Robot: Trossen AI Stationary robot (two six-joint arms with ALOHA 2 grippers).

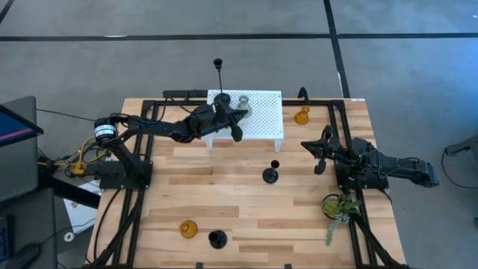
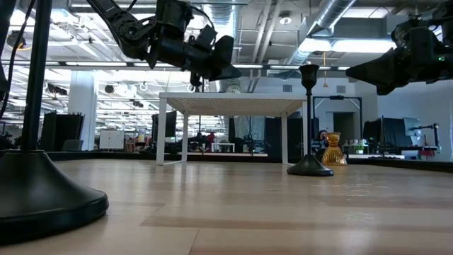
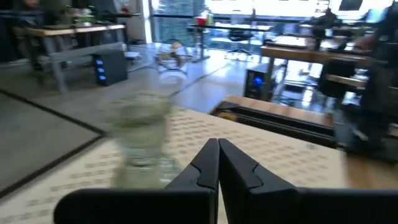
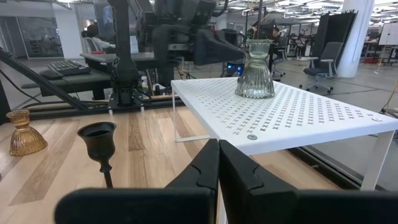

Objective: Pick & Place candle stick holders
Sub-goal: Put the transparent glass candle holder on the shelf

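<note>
two holders sit on the white perforated shelf [image 1: 261, 119] as far as the high view shows: the clear glass holder [image 1: 243, 100] and a tall black holder [image 1: 222, 99] beside it, though the left arm partly covers that one. its top shows past the shelf's far edge. still on the wood table [image 1: 224, 194]: short black stemmed holder [image 1: 271, 173] near the middle, one amber holder [image 1: 302, 116] just beside the shelf's right end, another amber holder [image 1: 188, 229] and a black round-based piece [image 1: 217, 239] at the near edge.

left gripper [image 1: 237, 113] hangs over the shelf just by the clear glass holder, fingers clenched together on nothing, per the left wrist view. right gripper [image 1: 320, 143] waits over the table's right side, also clenched and empty. green plant sprig [image 1: 337, 209] lies by the right arm base, not part of the job.

judgement: if the shelf is the target, roughly a third is done and four pieces are left, with the middle stemmed one the easiest next reach.
</note>
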